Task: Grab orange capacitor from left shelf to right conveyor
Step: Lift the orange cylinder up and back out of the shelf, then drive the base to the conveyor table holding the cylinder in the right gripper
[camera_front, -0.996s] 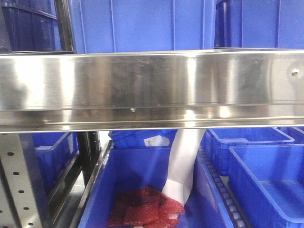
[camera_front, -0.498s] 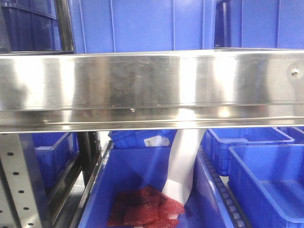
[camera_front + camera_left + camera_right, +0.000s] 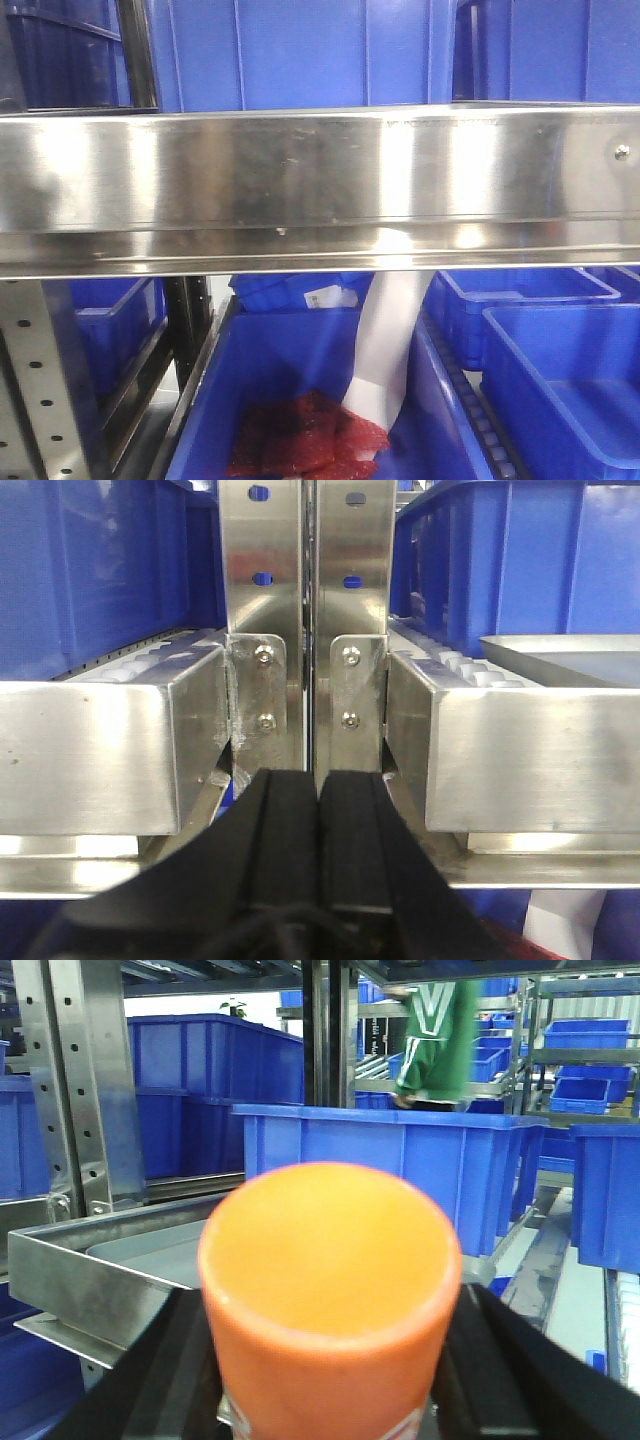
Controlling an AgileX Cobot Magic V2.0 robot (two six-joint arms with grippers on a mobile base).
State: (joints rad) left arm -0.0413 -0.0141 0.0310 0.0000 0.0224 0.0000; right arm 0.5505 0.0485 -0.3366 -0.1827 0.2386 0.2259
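Right wrist view is filled from its centre down to 6 o'clock by the orange capacitor [image 3: 330, 1260], seen end-on with its round top facing the lens. The right claw [image 3: 335, 1370] grips it, one black finger pressed against its side at 8 o'clock and the other at 4 o'clock. Beyond it, at 12 o'clock, stands a blue bin [image 3: 390, 1160], and a person in a green top [image 3: 435, 1045] is partly visible at 1 o'clock. A steel frame rail [image 3: 90, 1280] runs in from 9 o'clock.

Left wrist view shows the left claw [image 3: 318, 810] at 6 o'clock, its two black fingers pressed flat together with nothing between them. It points at a pair of perforated steel uprights [image 3: 300, 600] at 12 o'clock, with steel side rails reaching out to 9 and 3 o'clock. A silver tray [image 3: 570, 655] lies at 3 o'clock.

Front view faces the left shelf [image 3: 320, 185], whose shiny rail spans the frame from 9 to 3 o'clock. Below it, at 6 o'clock, red bubble-wrap packets [image 3: 305, 440] lie inside a long blue tub [image 3: 270, 360], with a white strip [image 3: 385, 350] hanging down into it at 5 o'clock.
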